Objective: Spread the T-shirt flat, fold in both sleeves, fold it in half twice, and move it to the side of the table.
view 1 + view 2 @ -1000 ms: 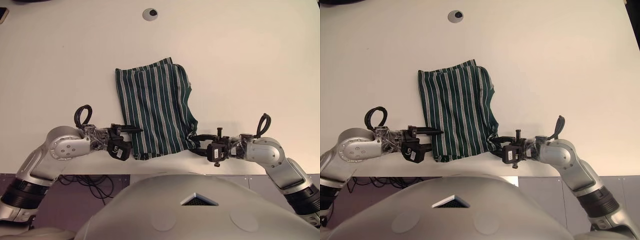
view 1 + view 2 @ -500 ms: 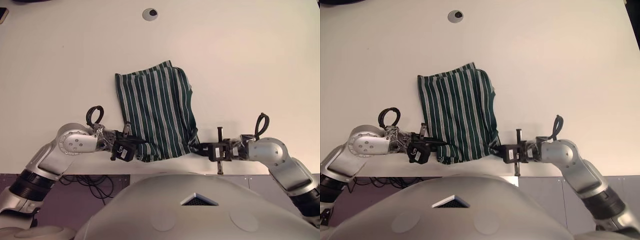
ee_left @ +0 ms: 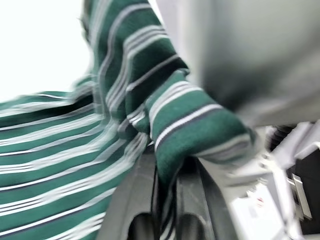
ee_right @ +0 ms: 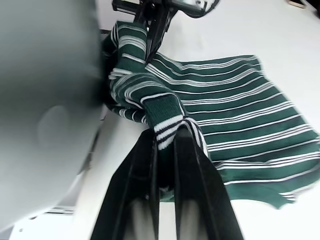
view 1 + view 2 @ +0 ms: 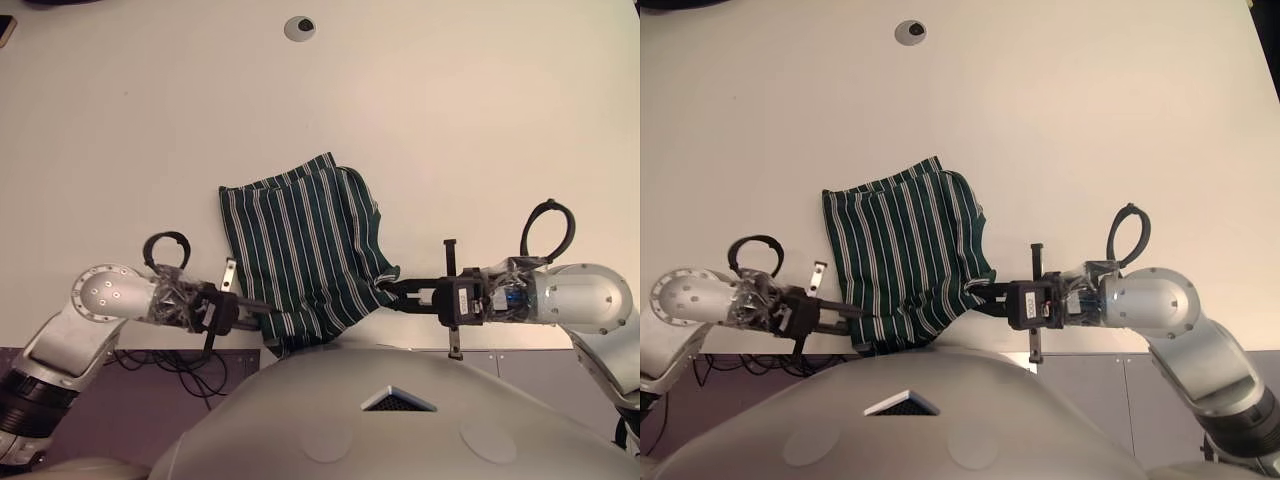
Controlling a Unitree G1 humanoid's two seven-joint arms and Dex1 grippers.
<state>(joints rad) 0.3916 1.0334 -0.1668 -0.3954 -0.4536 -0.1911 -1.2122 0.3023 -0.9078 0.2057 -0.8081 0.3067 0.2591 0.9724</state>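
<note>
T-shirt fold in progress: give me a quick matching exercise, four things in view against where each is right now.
1 left gripper
2 right gripper
3 T-shirt
4 round port

A near the far edge of the table
B shut on the shirt's near right corner
C shut on the shirt's near left corner
D held between both grippers

Pairs: 1-C, 2-B, 3-D, 4-A

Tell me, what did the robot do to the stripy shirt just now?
The left gripper slid in and shut on the shirt's near left corner; the right gripper shut on the near right one. Together they dragged the shirt toward the robot and slightly left, bunching its near edge. It stayed folded as they lifted its near edge off the table.
</note>
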